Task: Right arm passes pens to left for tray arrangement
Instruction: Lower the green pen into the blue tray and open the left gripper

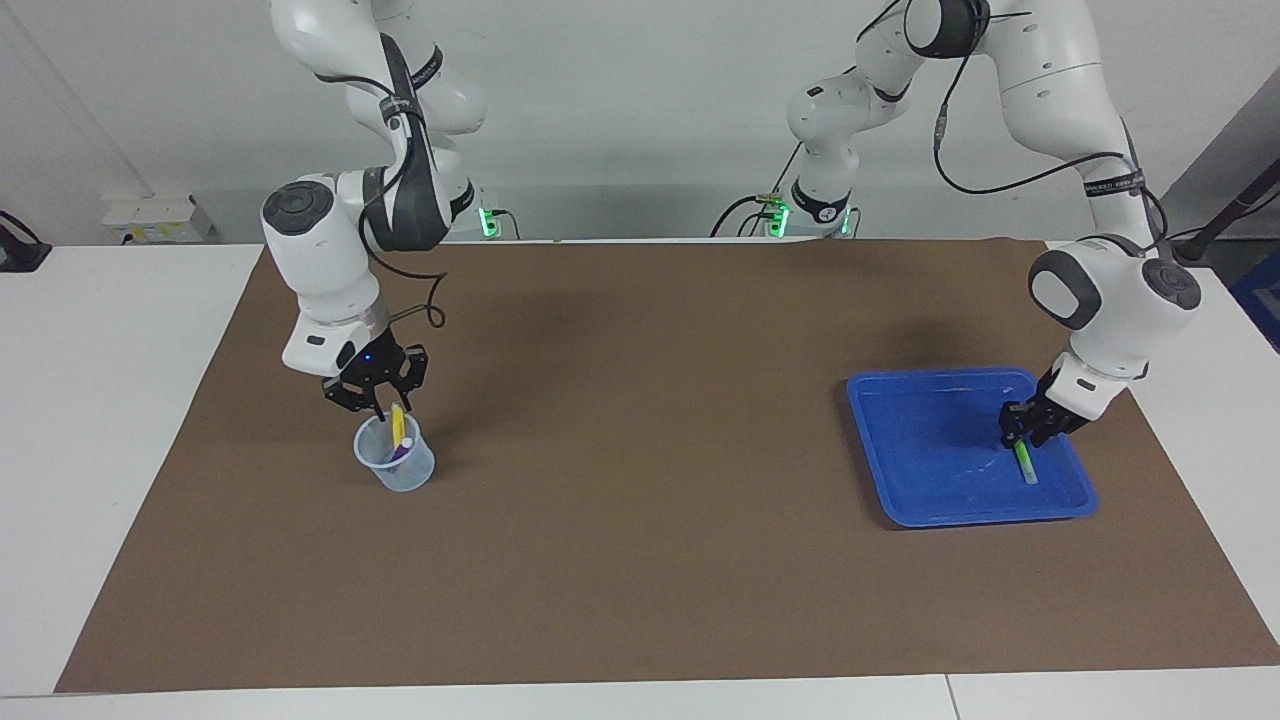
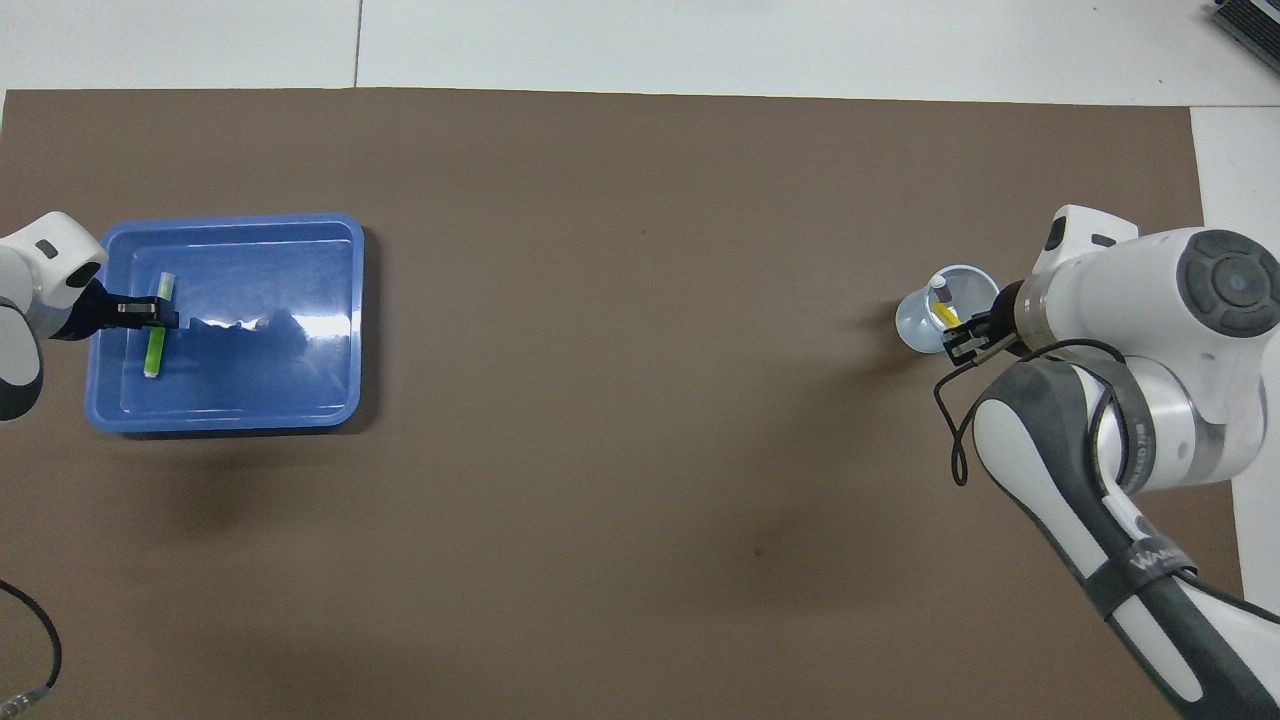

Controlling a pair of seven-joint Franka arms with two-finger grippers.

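Your overhead view shows the left gripper [image 2: 163, 315] parted over the green pen [image 2: 156, 335] in the tray [image 2: 340, 300]; the facing view shows the right gripper [image 1: 385, 405] around the yellow pen [image 1: 397, 420], grip unclear.

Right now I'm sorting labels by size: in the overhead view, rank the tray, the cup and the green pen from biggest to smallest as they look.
1. Tray: clearly the largest.
2. Cup.
3. Green pen: about as long as the cup is wide, but far slimmer.
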